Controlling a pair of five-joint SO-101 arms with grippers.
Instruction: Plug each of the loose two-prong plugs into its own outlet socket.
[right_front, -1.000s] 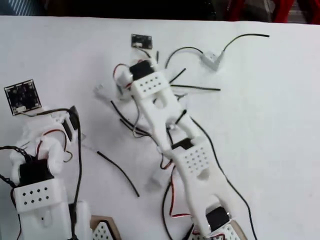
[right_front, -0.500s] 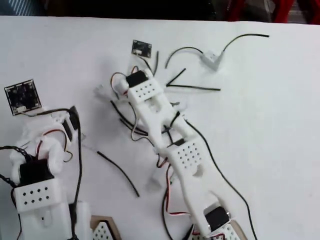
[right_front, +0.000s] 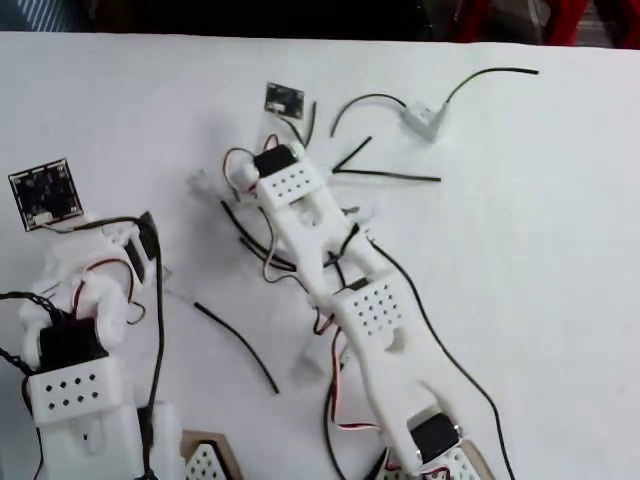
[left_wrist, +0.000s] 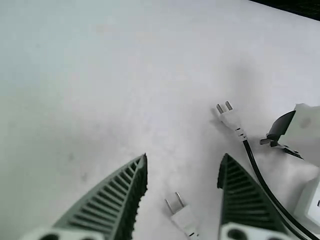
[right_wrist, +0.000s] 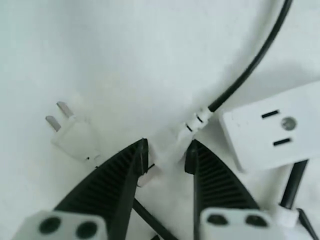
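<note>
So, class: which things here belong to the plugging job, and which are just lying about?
Job: plug with black cord, second plug, outlet socket.
Lying about: wooden plate at the near edge, red bars beyond the table.

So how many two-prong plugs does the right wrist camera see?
2. One plug, on a black cable, lies at the right end effector's tip near the outlet socket; the other plug lies loose nearby. Others may be hidden.
</note>
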